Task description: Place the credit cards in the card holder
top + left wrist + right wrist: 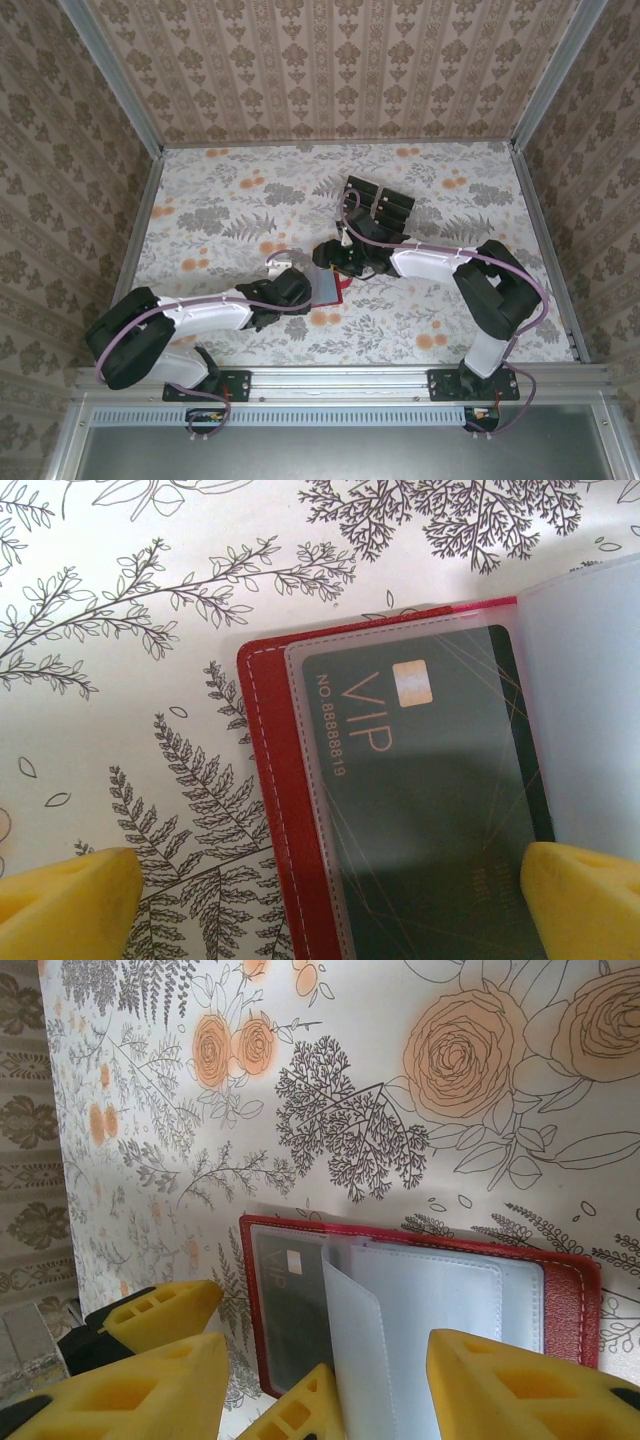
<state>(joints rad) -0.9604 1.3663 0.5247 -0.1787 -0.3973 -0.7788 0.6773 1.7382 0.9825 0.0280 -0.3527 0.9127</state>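
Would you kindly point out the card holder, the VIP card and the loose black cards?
card holder (285, 810): left wrist view, red stitched border.
VIP card (430, 820): left wrist view, dark face under sleeve.
loose black cards (385, 205): top view, middle of pile.

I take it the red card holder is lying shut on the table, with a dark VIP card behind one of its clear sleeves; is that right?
Not quite: the card holder is lying open on the table, not shut. The right wrist view shows its clear sleeves spread out. The dark VIP card is indeed behind one of them.
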